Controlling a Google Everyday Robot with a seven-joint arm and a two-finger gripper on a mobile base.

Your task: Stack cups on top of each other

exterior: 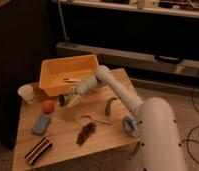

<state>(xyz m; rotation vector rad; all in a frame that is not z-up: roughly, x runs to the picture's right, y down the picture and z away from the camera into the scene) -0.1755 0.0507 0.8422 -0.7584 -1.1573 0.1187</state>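
Observation:
The white cup [27,92] stands upright at the table's left edge, left of the yellow bin. The pale green cup [64,99] with a dark inside is tilted on its side between my fingers. My gripper [69,99] is part open around it, just in front of the bin's near left corner and a little above the table. The arm reaches in from the lower right. The green cup is to the right of the white cup and apart from it.
A big yellow bin [53,72] stands at the back of the wooden table [68,145]. An orange-red ball [47,105] lies beside my gripper. A blue sponge [41,124], a striped block [38,150], a dark bunch [86,132] and a green vegetable [110,106] lie around.

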